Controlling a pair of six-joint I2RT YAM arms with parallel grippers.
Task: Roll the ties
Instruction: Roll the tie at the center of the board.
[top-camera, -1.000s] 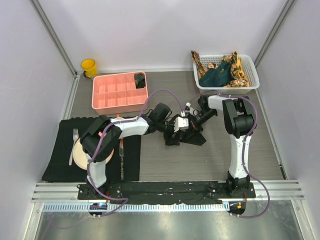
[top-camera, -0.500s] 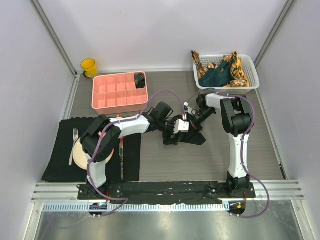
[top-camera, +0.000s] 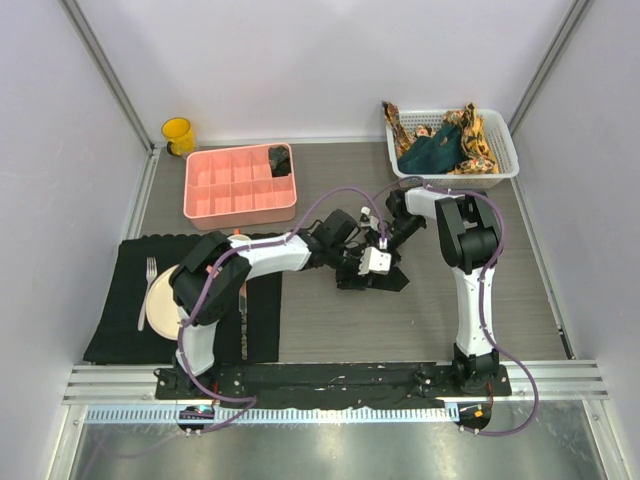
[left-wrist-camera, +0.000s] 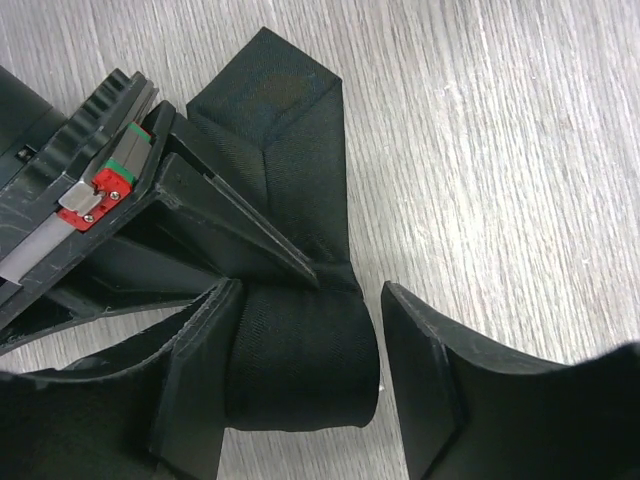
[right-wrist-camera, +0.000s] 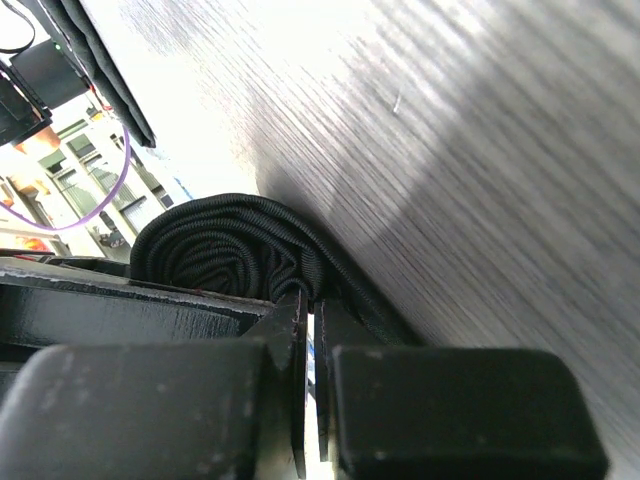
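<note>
**A:** Where's the black tie (left-wrist-camera: 300, 360) right now?

**B:** Middle of the table, wound into a fat roll, with a short loose tail (left-wrist-camera: 275, 110) lying flat and running away from it. Your right gripper (right-wrist-camera: 310, 322) is pressed together at the roll's core. It looks like it's pinching a layer of the fabric, with the spiral right at its tips.

**A:** And the left one?

**B:** Your left gripper (left-wrist-camera: 310, 340) is spread and straddling the roll. One finger (left-wrist-camera: 205, 390) touches the cloth, the other is just beside it with a sliver of table showing between. I'd guess the roll's axis runs across the tail, finger to finger, so you'd be clamping its ends. Both arms are right at the roll — squeeze evenly or the coil could telescope out sideways. The other ties (top-camera: 440, 148) sit in the white basket (top-camera: 480, 172), well apart.
</note>
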